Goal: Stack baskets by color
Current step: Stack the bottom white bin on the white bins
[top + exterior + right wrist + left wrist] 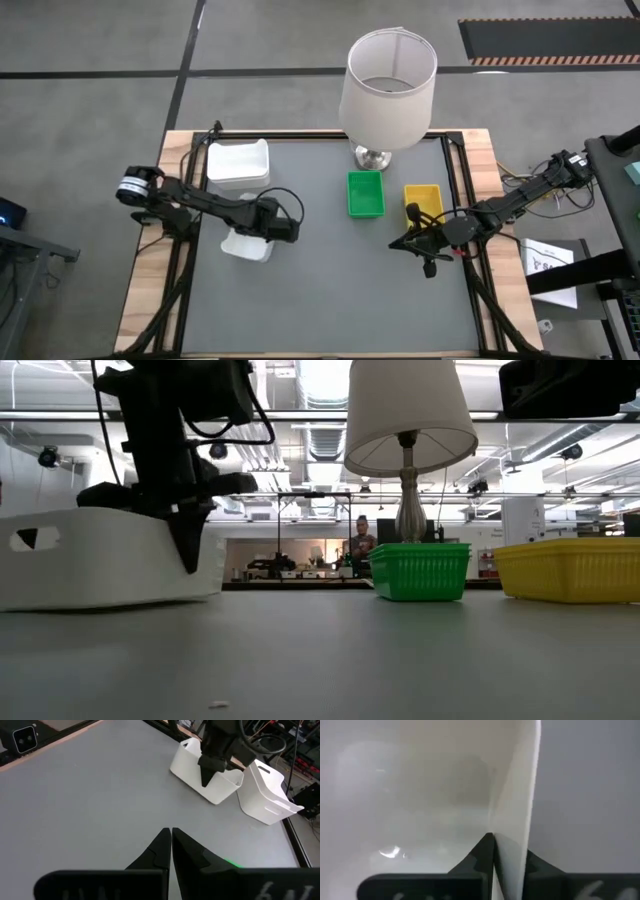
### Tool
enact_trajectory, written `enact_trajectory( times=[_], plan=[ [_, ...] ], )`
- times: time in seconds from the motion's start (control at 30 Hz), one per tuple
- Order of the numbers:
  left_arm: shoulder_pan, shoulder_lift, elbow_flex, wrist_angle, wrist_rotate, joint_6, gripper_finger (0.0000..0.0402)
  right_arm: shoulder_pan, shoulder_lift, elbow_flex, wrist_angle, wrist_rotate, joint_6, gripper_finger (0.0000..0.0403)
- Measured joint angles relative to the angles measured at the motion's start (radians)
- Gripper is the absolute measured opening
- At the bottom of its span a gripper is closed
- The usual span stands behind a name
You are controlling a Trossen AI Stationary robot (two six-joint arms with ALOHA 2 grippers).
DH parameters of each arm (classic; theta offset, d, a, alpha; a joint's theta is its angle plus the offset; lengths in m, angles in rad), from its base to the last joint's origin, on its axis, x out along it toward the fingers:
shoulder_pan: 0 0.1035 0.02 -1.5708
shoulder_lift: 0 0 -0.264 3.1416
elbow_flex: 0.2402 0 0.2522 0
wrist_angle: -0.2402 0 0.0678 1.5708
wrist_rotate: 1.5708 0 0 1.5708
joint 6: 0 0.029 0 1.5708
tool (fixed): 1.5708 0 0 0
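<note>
Pinching only the thin right wall of the loose white basket (246,243) at table left, just near of the white stack (238,165), the left gripper (272,228) risks it tilting or slipping when lifted; right gripper (412,241) idles clenched, empty.

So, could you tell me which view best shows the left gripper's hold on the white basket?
The left wrist view: the left gripper is shut on the white basket wall. The right wrist view shows it from afar, the low view sideways, the high view mostly hidden.

Bright overhead light, blurred left-wrist close-up
</note>
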Motion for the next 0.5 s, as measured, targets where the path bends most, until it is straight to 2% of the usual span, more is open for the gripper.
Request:
enact_trajectory(
  times=[0.2, 0.33, 0.5],
  plan=[
    [-0.002, -0.017, 0.018, -0.014, 0.0, 0.105, 0.0001, 0.0, 0.0, 0.0, 0.0, 0.0, 0.0, 0.0009],
    [-0.002, -0.043, 0.066, -0.036, 0.013, 0.369, 0.0001, 0.0, 0.0, 0.0, 0.0, 0.0, 0.0, 0.0009],
    [-0.004, -0.067, 0.219, -0.229, 0.015, 0.684, 0.0, 0.0, 0.0, 0.0, 0.001, 0.0, 0.0, 0.0009]
  ],
)
